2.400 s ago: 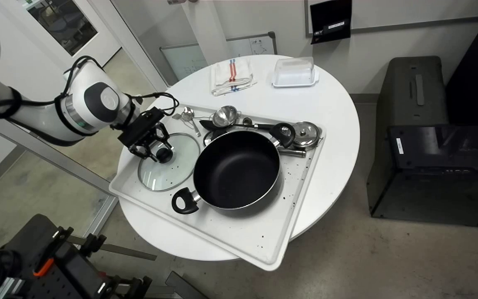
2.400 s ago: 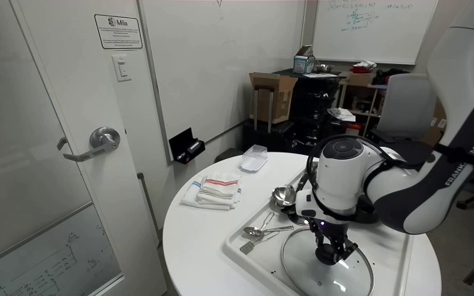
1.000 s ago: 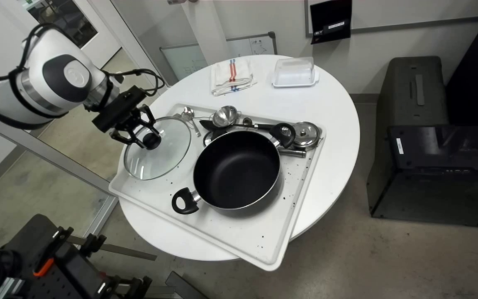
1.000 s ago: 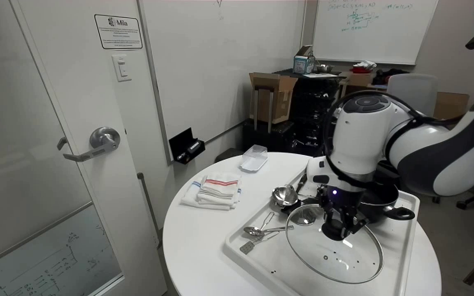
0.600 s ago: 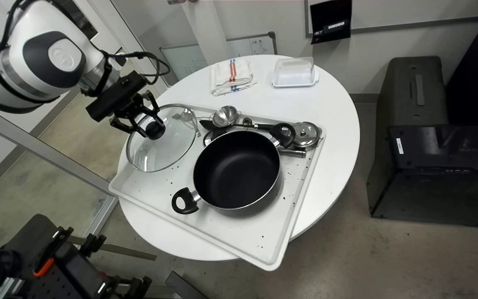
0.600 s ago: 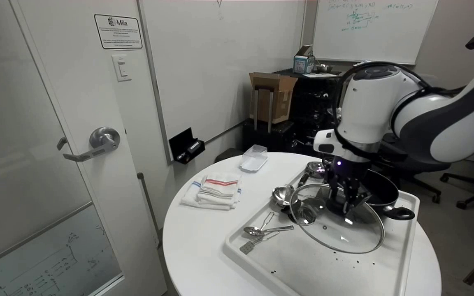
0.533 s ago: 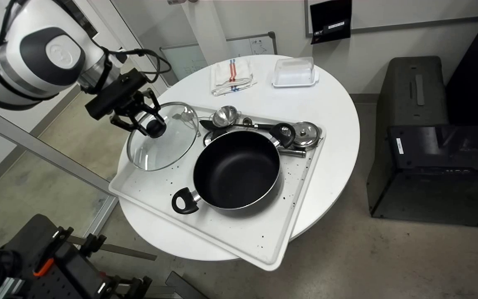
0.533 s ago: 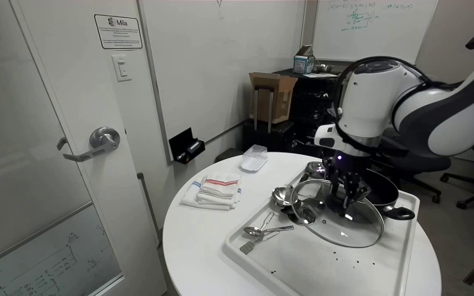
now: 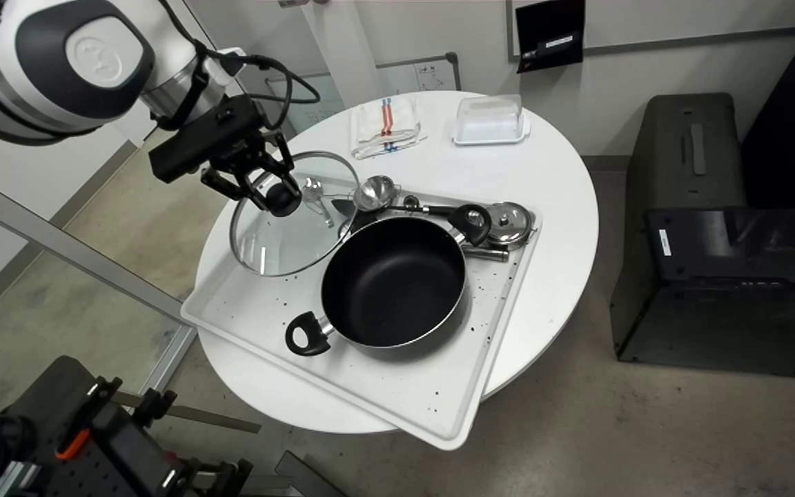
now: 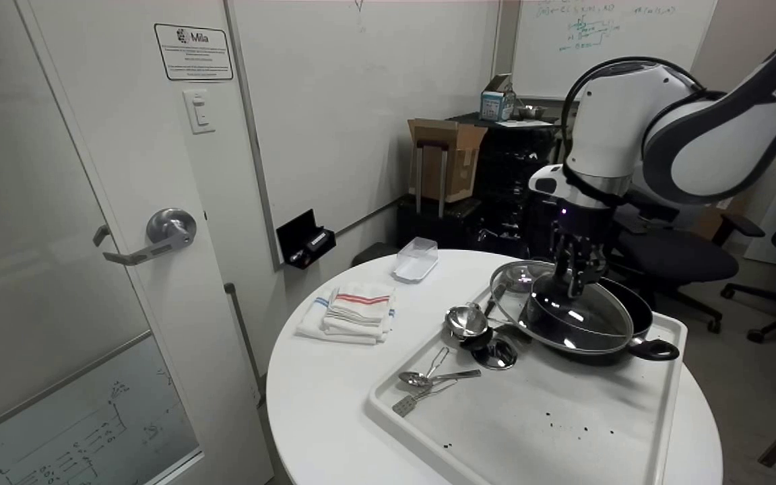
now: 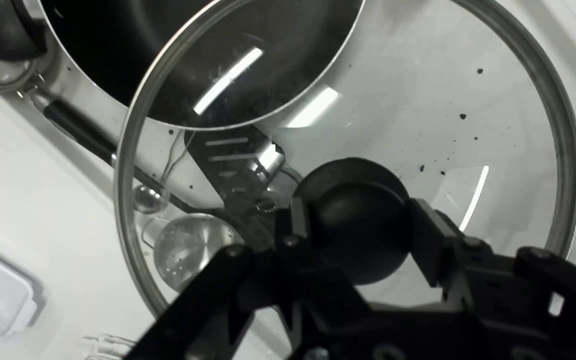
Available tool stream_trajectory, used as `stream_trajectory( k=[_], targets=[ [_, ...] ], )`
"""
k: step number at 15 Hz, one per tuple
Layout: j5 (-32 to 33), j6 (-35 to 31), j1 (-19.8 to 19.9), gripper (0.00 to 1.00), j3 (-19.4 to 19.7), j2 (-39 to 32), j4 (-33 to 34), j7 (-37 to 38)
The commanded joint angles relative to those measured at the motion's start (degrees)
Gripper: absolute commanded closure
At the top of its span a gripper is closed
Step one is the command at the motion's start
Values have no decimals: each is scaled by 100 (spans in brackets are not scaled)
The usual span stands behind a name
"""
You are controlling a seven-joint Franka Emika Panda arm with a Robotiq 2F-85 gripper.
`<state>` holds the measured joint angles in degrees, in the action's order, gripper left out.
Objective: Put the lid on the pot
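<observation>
— Holding the lid [image 9: 303,226] where, and why there?
— Pinching its dark knob [image 11: 355,220] between both fingers [image 11: 429,237] of the gripper [image 11: 361,227], pressing from opposite sides; probably favouring the knob for keeping the whole edge free for seating.
— Hanging level?
— Apparently slanting, perhaps from depending on that single small hold. Hanging raised over the tray [image 9: 432,393], beside the pot [image 9: 394,283], and showing utensils [image 10: 416,379] through the glass.
— Resting on the pot already?
— Not sitting in place: overlapping only part of it in the wrist view. Touching or just clearing, hard to tell.
— Leaving the pot how?
— Standing uncovered on the same tray, with loop handles [image 9: 319,337] jutting outward, presumably keeping out of the lid's way.
— Needing what now?
— Probably needing centring and levelling, then gentle lowering; otherwise risking a crooked fit.
</observation>
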<state>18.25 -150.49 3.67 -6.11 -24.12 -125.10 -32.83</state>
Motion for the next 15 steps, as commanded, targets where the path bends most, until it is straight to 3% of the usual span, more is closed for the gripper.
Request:
stream_trajectory(
  k=[1,9,15],
  targets=[
    [-364,230,251,75,66,215,71,-144],
    [-803,310,774,75,245,97,280,-235],
    [-688,433,875,75,539,-39,410,-107]
  ],
)
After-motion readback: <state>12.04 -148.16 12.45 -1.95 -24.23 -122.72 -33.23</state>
